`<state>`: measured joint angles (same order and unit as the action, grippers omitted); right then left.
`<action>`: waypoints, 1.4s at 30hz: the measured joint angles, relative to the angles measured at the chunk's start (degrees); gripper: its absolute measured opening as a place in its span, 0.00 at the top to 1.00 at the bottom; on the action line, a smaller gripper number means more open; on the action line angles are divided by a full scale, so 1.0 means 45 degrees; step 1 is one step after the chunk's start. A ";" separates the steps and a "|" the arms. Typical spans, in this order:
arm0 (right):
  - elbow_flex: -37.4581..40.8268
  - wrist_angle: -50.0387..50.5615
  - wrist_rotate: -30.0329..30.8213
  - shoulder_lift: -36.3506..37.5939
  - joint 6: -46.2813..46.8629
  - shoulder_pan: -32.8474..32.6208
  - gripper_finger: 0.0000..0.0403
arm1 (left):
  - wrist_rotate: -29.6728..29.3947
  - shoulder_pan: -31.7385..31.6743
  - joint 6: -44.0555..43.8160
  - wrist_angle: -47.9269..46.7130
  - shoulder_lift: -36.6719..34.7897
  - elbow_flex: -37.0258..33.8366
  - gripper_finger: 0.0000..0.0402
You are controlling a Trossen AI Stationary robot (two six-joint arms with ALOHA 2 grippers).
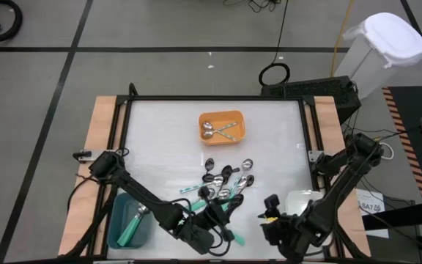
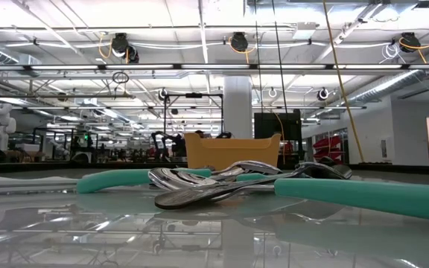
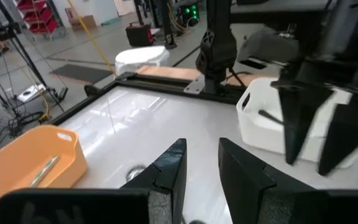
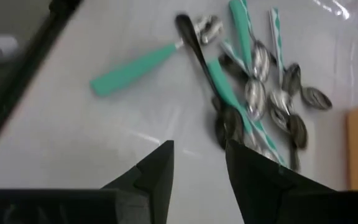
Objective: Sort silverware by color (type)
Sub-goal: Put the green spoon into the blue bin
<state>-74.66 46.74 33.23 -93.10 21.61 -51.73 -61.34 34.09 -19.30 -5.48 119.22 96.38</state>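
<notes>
- High view: heap of small teal-handled, silver and black spoons (image 1: 226,183) mid-table, near front edge.
- Two silver spoons (image 1: 217,130) inside orange rectangular tray (image 1: 235,117) behind heap.
- Left gripper (image 1: 209,229) just beside heap, fingers parted, empty.
- Right gripper (image 4: 199,163) near white tray (image 1: 299,199), fingers parted, empty.

Glossy metal spoons (image 4: 260,93), seemingly matt teal handles (image 4: 135,68).

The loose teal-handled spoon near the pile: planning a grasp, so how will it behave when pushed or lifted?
The teal-handled spoon looks rigid, so probably no flex. On the glossy white table it will likely slide or spin when nudged. Its thick handle seems easier to grip than the slim bowl end.
</notes>
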 joint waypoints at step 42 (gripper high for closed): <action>0.2808 -0.4809 0.1253 -0.0010 -0.2978 0.1007 0.65 | 0.5003 -0.0520 -0.5276 -0.5958 0.0758 0.0015 0.71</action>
<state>-62.02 25.09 38.87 -93.14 8.21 -47.20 -38.82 31.75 -43.04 -32.29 122.63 96.44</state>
